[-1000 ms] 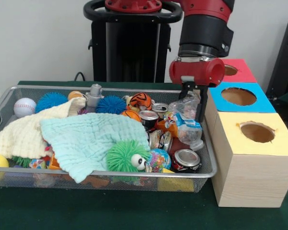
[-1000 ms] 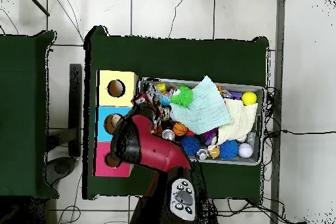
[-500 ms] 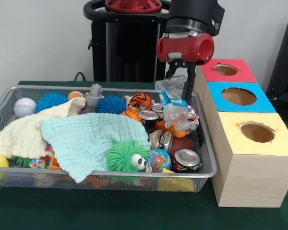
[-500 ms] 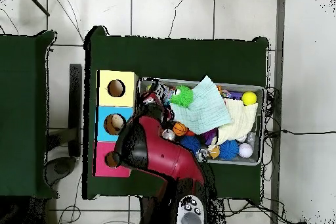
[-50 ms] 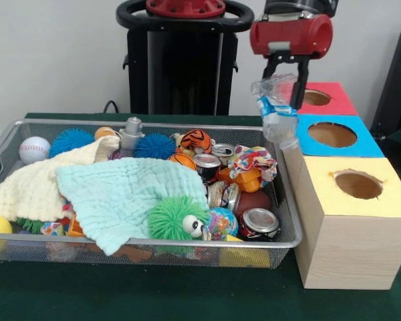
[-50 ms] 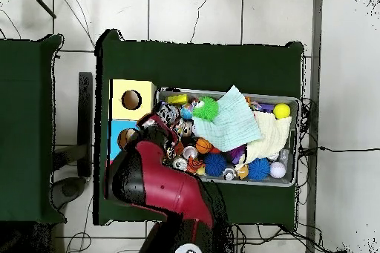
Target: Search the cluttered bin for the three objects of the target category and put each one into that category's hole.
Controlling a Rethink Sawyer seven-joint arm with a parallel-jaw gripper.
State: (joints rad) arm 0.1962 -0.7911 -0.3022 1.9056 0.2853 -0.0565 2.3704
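From the left I count two cloths, cream (image 5: 40, 184) and mint (image 5: 120, 197), in the wire bin (image 5: 147, 242), two blue spiky balls (one (image 5: 71, 140) by the baseball (image 5: 33, 149)); my gripper (image 5: 285, 81) is clamped on a crumpled plastic bottle (image 5: 275, 110), hanging above the bin's right end beside the blue box (image 5: 334, 137); three holed boxes, red (image 5: 324, 99), blue, yellow (image 5: 356, 214).

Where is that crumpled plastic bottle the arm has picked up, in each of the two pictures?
Front view: the plastic bottle hangs from the gripper, above the bin's right end beside the blue box.
Overhead view: hidden under the arm; I cannot pick it out.
Shared landmark: the yellow box.
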